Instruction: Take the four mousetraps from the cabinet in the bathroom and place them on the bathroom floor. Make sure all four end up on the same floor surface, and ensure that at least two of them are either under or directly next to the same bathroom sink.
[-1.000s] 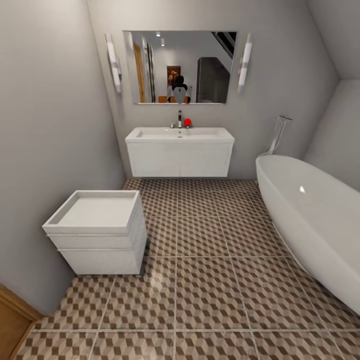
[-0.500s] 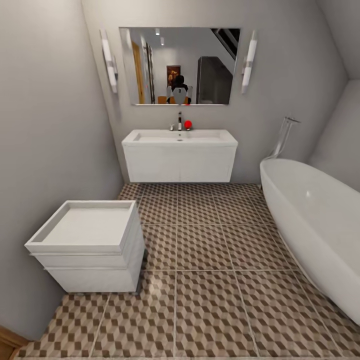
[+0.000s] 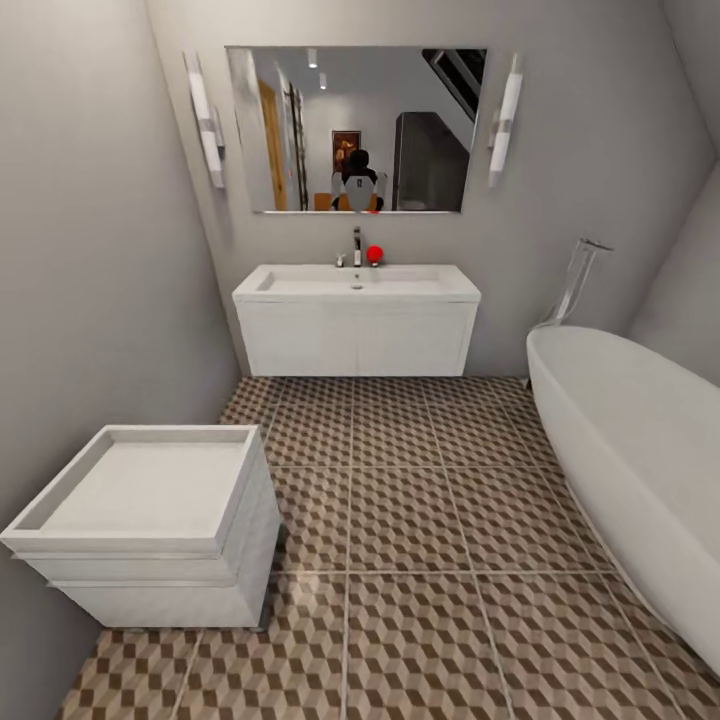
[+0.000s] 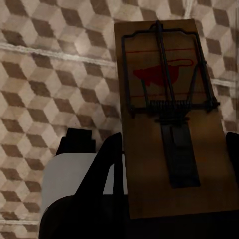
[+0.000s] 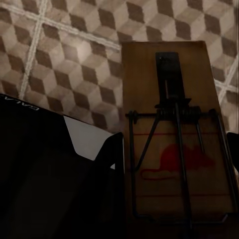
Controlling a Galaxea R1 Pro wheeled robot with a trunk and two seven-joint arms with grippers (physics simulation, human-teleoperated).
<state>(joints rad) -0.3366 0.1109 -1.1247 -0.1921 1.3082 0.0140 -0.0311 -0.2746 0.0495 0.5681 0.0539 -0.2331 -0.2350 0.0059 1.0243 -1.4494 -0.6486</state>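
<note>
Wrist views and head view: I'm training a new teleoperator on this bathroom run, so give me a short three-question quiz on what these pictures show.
1. True or false: each gripper carries a mousetrap, one in the left wrist view and one in the right wrist view.
2. Multiple choice: in the head view, what stands against the wall at the left of the bathroom floor? A) orange-brown cabinet B) small white drawer unit C) laundry basket
3. Fill in: the red object sits on the bathroom sink beside the chrome ____.

Key: 1 true; 2 B; 3 tap.
</note>
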